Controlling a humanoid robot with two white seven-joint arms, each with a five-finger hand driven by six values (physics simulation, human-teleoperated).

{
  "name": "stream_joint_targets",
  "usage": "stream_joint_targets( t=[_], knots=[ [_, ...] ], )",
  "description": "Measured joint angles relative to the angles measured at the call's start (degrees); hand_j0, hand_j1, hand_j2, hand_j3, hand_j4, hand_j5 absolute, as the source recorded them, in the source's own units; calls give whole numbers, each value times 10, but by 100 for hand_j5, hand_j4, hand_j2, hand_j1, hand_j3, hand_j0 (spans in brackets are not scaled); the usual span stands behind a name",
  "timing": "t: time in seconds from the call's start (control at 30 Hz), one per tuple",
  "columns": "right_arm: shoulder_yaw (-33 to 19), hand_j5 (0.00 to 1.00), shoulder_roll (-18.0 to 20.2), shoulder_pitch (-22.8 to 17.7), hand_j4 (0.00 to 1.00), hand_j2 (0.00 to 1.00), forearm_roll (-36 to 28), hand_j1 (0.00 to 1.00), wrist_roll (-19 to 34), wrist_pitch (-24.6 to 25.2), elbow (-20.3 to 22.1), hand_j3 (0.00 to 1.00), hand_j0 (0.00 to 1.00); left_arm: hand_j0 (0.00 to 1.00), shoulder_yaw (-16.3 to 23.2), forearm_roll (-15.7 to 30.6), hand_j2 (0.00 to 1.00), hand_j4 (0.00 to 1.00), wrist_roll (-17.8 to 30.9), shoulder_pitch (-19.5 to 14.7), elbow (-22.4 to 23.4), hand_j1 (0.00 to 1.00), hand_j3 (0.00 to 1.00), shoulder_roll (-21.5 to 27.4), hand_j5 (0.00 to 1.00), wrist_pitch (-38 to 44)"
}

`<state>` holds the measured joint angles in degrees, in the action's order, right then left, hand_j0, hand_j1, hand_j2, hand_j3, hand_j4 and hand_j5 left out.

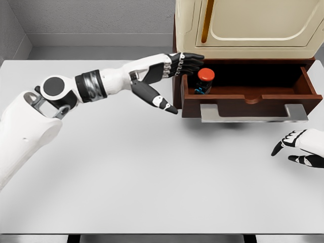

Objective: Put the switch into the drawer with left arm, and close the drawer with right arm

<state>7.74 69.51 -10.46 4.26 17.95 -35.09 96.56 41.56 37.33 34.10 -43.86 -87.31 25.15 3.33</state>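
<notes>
Left robot hand [174, 68] crowds the open drawer [253, 96] beside the switch [204, 81]; its right half lies free

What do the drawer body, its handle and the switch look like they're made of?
The drawer looks like dark reddish-brown wood or wood-look panel, matte. Its handle reads as brushed grey metal with a pale sheen. The switch has a smooth red cap, likely plastic, on a dark base; it is a render, so these are guesses.

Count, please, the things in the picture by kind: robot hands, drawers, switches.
Robot hand: 2 (left robot hand, right robot hand)
Drawer: 1 (drawer, open)
Switch: 1 (switch, inside the drawer)
Total: 4
</notes>
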Motion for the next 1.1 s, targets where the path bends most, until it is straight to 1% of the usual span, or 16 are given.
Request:
stream_joint_targets(
  t=[0.13,0.43,0.63,0.8,0.97,1.1],
  knots=[
    [0,59,0,0,59,59,0,59,0,0,1,59,59,100,1,-19,100,100,-1,-1,3,100,100,-15,100,0],
    [0,58,0,0,58,58,0,58,0,0,1,58,58,100,3,-45,100,100,-2,-7,17,100,100,-43,100,17],
    [0,58,0,0,58,58,0,58,0,0,0,58,58,100,-10,-47,100,100,-2,-5,19,100,100,-42,100,19],
    [0,59,0,-1,59,59,0,59,0,0,-1,59,59,100,-22,-50,100,100,-2,-6,33,100,100,-40,100,19],
    [0,58,0,0,58,58,0,58,0,0,-1,58,58,100,-22,-64,100,100,-2,-3,46,100,100,-43,100,19],
    [0,58,0,-1,58,58,0,58,0,0,0,58,58,100,-14,-75,100,100,-2,-4,47,100,100,-47,100,20]
  ],
)
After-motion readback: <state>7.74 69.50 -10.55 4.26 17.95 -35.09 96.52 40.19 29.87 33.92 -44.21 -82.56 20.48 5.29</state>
